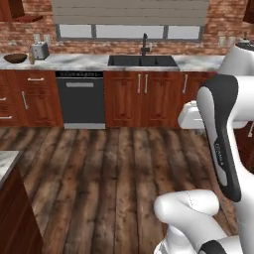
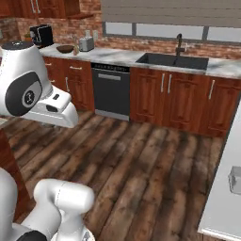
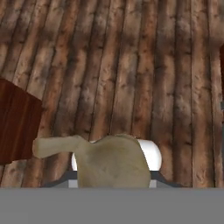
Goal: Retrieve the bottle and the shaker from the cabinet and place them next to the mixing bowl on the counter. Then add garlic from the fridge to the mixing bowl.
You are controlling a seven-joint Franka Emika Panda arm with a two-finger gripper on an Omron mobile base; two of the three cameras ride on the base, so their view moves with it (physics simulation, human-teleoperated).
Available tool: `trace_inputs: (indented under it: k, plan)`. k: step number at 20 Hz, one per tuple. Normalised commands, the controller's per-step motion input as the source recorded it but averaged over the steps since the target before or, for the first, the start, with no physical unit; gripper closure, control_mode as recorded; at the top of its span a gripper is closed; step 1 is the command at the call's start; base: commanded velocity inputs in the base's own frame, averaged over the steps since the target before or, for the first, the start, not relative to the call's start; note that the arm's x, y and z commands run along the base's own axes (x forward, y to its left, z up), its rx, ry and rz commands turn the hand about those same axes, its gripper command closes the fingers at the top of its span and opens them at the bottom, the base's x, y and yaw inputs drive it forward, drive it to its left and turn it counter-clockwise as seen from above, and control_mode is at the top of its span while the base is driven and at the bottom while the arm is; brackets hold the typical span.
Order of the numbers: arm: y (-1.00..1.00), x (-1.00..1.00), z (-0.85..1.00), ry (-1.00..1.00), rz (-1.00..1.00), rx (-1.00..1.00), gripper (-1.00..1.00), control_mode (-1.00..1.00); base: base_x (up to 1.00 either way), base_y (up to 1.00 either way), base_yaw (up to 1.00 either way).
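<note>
In the hand view, the pale tan garlic [image 3: 114,162] with a bent stem pointing left sits in my gripper [image 3: 113,177]. The gripper is shut on it, high above the wooden floor. The dark brown mixing bowl [image 1: 15,58] [image 2: 65,48] rests at the far left end of the marble counter [image 1: 74,62] [image 2: 117,57]. A slim upright item [image 1: 31,58] stands just right of the bowl, too small to name. The wall cabinet [image 1: 17,11] hangs above that corner. The fridge's open door is in view at the right edge.
A toaster [image 1: 39,49] [image 2: 86,44] stands right of the bowl, and a black coffee machine [image 2: 41,35] left of it. Dishwasher [image 1: 80,99] and sink [image 1: 143,60] lie along the counter. A marble island corner [image 1: 5,161] is near left; the open fridge door stands at right.
</note>
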Motion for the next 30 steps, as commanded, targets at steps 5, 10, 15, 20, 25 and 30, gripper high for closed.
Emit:
trace_inputs:
  k: [5,10,15,20,25,30]
  plan:
    - [0.0,0.0,0.0,0.0,0.0,0.0,1.0,1.0,1.0,0.0,0.47]
    - [0.0,0.0,0.0,0.0,0.0,0.0,1.0,1.0,1.0,0.0,0.2]
    - [0.0,0.0,0.0,0.0,0.0,0.0,1.0,1.0,1.0,0.0,0.14]
    - [0.0,0.0,0.0,0.0,0.0,0.0,1.0,1.0,1.0,0.2,0.17]
    - [0.0,0.0,0.0,0.0,0.0,0.0,1.0,1.0,1.0,0.36,0.2]
    - [0.0,0.0,0.0,0.0,0.0,0.0,1.0,1.0,1.0,0.42,0.19]
